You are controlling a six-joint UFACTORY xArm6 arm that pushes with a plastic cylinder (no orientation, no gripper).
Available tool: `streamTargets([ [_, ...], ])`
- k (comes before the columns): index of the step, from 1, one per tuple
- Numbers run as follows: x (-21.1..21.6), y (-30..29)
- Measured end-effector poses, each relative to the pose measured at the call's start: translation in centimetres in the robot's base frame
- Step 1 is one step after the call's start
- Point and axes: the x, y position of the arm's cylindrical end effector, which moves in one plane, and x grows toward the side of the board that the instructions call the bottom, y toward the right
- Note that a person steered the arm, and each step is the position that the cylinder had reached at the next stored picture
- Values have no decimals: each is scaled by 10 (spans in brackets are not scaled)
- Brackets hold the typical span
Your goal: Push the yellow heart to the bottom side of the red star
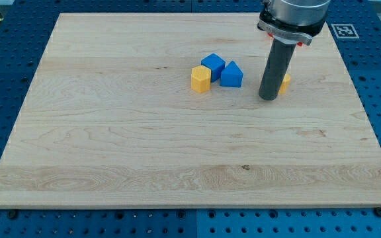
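My tip [268, 98] rests on the wooden board [111, 145] at the view's upper right. A yellow block [286, 82] lies just to the right of the rod and touches it. The rod hides most of this block, so I cannot make out its shape. A small red sliver [301, 43] shows under the arm's head above that block, and I cannot tell whether it is the red star. Another bit of red shows at the head's left edge.
A yellow hexagon-like block [201, 78] sits left of the tip. Touching it is a blue cube [212, 65], and a blue triangular block [231, 74] sits just to the right. The arm's head [293, 16] overhangs the board's top right.
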Motion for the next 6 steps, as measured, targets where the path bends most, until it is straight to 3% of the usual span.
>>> streamTargets([
  [3, -6, 0],
  [5, -48, 0],
  [6, -48, 6],
])
